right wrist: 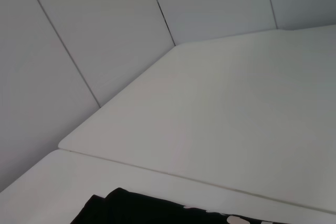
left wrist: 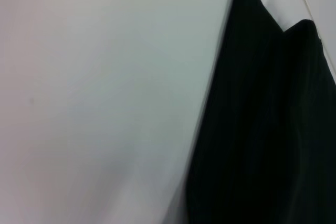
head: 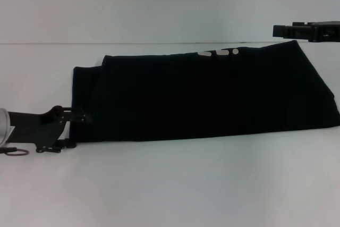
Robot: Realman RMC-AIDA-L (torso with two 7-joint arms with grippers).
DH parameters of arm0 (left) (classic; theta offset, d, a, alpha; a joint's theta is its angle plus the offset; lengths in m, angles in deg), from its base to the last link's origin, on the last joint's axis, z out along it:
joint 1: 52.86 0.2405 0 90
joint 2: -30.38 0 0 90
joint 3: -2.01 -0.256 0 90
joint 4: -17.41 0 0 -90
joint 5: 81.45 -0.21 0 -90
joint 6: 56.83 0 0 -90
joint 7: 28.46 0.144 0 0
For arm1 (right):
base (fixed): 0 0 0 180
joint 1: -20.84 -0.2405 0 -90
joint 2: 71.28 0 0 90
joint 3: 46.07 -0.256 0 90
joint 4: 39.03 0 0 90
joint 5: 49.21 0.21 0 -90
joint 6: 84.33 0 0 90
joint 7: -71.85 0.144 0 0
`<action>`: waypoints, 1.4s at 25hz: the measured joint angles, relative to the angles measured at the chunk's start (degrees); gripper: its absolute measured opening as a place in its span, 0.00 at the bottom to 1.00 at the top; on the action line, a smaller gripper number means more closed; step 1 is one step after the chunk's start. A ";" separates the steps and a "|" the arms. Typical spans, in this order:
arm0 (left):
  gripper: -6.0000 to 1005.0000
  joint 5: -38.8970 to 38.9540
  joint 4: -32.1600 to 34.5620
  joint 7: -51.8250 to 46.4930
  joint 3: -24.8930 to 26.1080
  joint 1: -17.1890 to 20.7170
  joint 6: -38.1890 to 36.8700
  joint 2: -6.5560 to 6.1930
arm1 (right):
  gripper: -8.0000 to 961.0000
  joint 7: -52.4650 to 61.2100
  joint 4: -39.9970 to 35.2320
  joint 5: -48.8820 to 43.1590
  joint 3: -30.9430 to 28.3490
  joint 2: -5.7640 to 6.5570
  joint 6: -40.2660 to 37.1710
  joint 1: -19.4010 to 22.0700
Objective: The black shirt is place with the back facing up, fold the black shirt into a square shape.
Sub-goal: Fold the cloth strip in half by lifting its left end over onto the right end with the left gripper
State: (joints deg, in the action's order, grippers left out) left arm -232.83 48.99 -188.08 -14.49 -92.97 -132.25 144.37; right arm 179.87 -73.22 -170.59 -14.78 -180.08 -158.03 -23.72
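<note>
Lying folded into a long soft band across the white table (head: 170, 184): black shirt (head: 212, 94), pale lettering (head: 218, 53) peeking at far edge. Left gripper (head: 79, 128) at its left end, right gripper (head: 281, 30) hovering beyond right; the left is part open, the right's finger state cannot be told.

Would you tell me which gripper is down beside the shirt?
The left gripper, low at the black shirt left end; the right gripper hangs beyond its far right corner.

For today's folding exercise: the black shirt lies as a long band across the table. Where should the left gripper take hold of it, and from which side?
Grip the black shirt at its left end's near corner, coming in from the left, where the left gripper already sits. The band runs left to right, so this short end must fold across to make a square.
</note>
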 joint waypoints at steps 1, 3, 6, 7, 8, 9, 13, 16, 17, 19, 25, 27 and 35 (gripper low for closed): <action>0.67 0.12 -0.03 0.17 -0.08 -0.04 0.12 0.02 | 0.89 0.00 0.00 0.00 0.00 0.01 0.02 -0.01; 0.67 0.28 -0.07 0.52 -0.13 -0.15 0.23 0.04 | 0.89 0.00 0.00 0.00 0.00 0.06 0.05 -0.06; 0.67 0.35 -0.22 1.42 -0.18 -0.32 0.25 0.02 | 0.89 0.00 -0.04 0.00 0.00 0.11 0.06 -0.09; 0.67 0.35 -0.34 1.76 -0.21 -0.36 0.28 -0.02 | 0.89 0.00 -0.07 0.00 0.00 0.11 0.05 -0.09; 0.66 0.35 -0.46 2.10 -0.23 -0.38 0.33 -0.09 | 0.89 0.00 -0.10 0.00 0.00 0.11 0.04 -0.09; 0.66 0.36 -0.53 2.38 -0.24 -0.40 0.41 -0.12 | 0.89 0.00 -0.10 0.00 0.00 0.11 0.03 -0.09; 0.66 0.37 -0.55 3.97 -0.19 -0.22 0.96 -0.04 | 0.89 0.00 -0.10 0.00 0.00 0.10 -0.02 -0.02; 0.65 0.58 -0.62 5.04 -0.10 0.00 1.64 0.08 | 0.89 0.00 -0.10 0.00 0.05 0.06 -0.06 -0.06; 0.65 0.79 -0.65 5.39 -0.11 0.03 1.73 0.10 | 0.89 -0.01 -0.10 0.00 0.06 0.03 -0.05 -0.08; 0.65 1.07 -0.71 5.80 -0.17 0.05 1.82 0.10 | 0.89 -0.04 -0.10 0.00 0.06 -0.01 -0.04 -0.09; 0.37 1.09 -1.33 6.57 -0.19 0.04 2.16 0.05 | 0.89 -0.08 -0.09 0.00 0.20 -0.10 -0.09 -0.07; 0.31 1.09 -1.96 6.83 -0.20 0.04 2.34 0.01 | 0.89 -0.13 -0.09 0.00 0.15 -0.10 -0.10 -0.04; 0.03 1.08 -2.21 7.99 -0.20 0.27 2.39 0.08 | 0.89 -0.41 -0.09 0.00 0.17 -0.14 -0.14 0.09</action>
State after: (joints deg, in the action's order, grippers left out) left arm -231.76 46.78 -180.09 -14.69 -92.70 -129.86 144.46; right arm 179.45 -73.30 -170.58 -14.61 -180.22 -158.17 -23.63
